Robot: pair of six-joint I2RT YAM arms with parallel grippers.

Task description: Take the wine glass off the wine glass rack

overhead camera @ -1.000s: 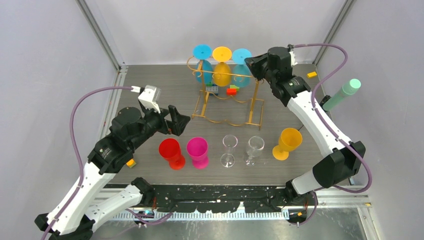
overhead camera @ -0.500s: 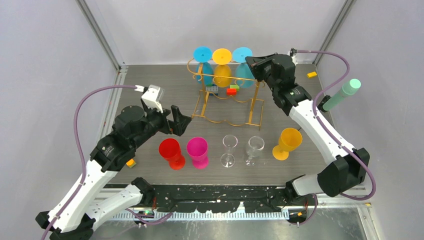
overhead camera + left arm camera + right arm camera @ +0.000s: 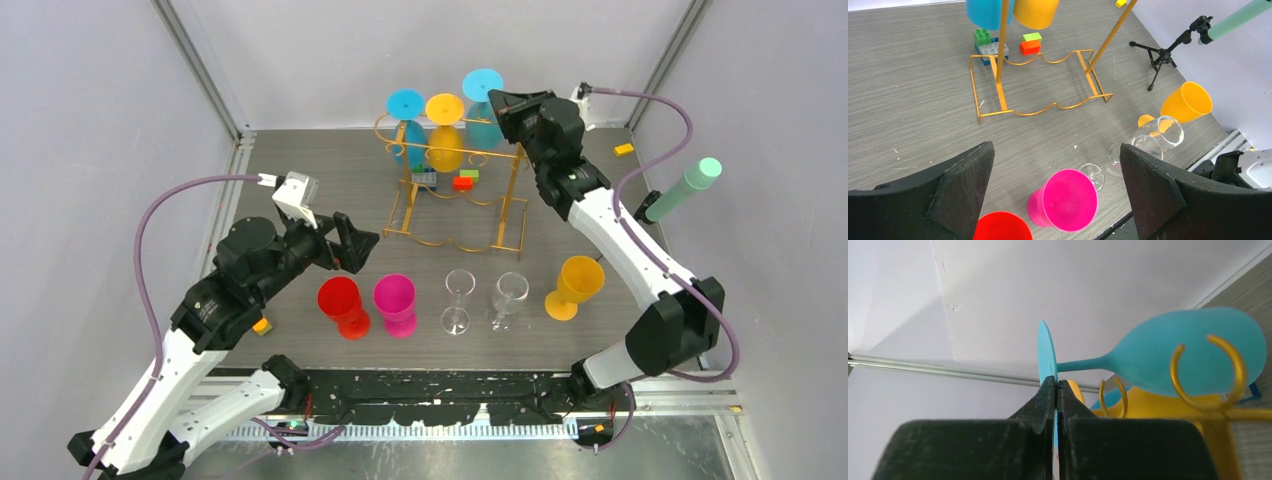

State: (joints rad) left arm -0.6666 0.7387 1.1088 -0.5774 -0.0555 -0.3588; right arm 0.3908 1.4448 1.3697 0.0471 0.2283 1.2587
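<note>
Your right end effector [image 3: 1056,385] pinches the foot rim of the turquoise glass [image 3: 1168,355]; your left end effector [image 3: 1055,150] is spread wide, touching nothing.

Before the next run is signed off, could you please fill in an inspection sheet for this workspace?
Surface: grey wood-grain table, no spills seen.
Job's things: gold wine glass rack; blue glass and yellow glass hang from it; turquoise glass tilted by its loops.
Clutter: red glass, pink glass, two clear glasses, orange glass standing; toy bricks.
Grippers: left gripper, jaws open, empty; right gripper, jaws shut on turquoise glass's foot.
Cables: purple cables arc from both wrists.
Surroundings: pale walls; mint tube on tripod.
</note>
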